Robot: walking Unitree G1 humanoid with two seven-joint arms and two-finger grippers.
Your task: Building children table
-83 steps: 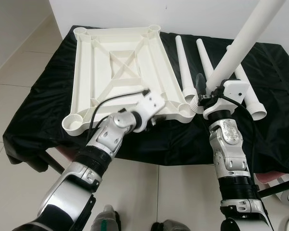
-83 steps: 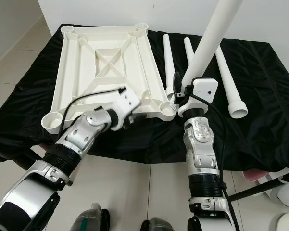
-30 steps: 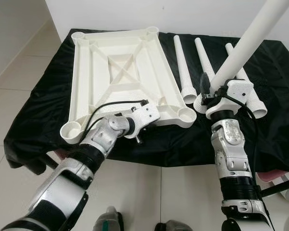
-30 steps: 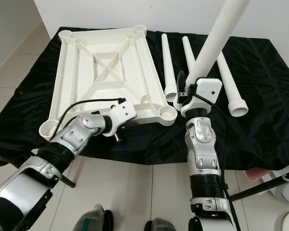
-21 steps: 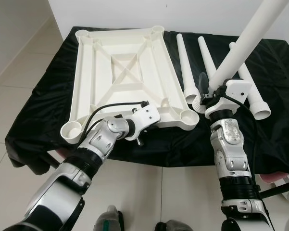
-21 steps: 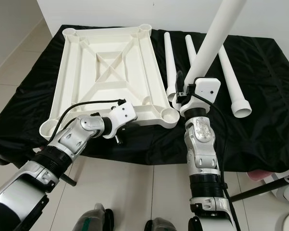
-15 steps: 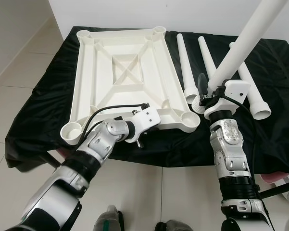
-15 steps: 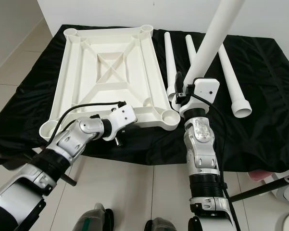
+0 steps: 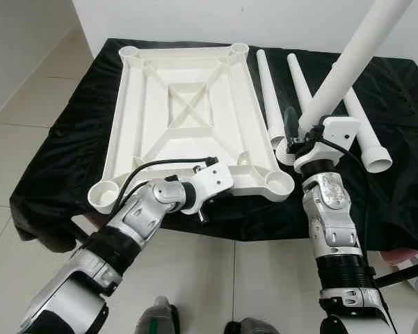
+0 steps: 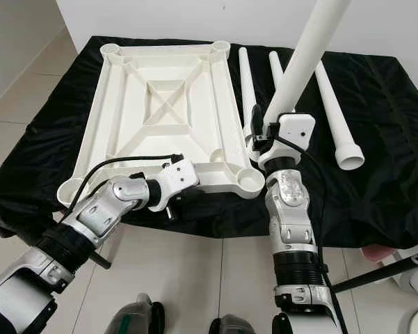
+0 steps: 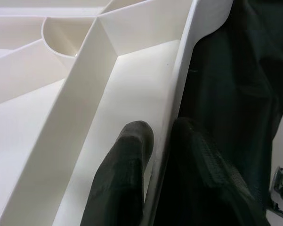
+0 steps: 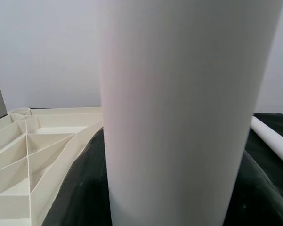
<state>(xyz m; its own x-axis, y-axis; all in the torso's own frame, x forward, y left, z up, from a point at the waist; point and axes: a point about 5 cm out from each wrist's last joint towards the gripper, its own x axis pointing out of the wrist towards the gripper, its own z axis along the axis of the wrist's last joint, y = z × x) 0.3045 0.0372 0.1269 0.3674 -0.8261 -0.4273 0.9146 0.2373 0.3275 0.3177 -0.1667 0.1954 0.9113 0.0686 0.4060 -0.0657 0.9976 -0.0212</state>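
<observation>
The white table top [image 9: 188,104] lies upside down on a black cloth, ribs and four corner sockets facing up. My left gripper [image 11: 161,129] is shut on its near rim, one finger [image 11: 127,165] inside the rim and the other outside; in the left eye view the left gripper [image 9: 203,203] is at the near edge. My right gripper [image 9: 302,129] is shut on a long white leg [image 9: 348,62], which tilts up and to the right. The leg's wide lower end hangs just behind the near right socket [image 9: 279,182]. The right wrist view has the leg [image 12: 179,117] up close.
Three more white legs [image 9: 268,90] [image 9: 297,73] [image 9: 365,132] lie side by side on the black cloth [image 9: 76,125] right of the top. The cloth's front edge drops to a tiled floor [image 9: 21,90]. A white wall stands behind.
My left gripper has slid the table top's near edge toward me and to the right, so its near right socket is further from the held leg's base. The right gripper has held steady.
</observation>
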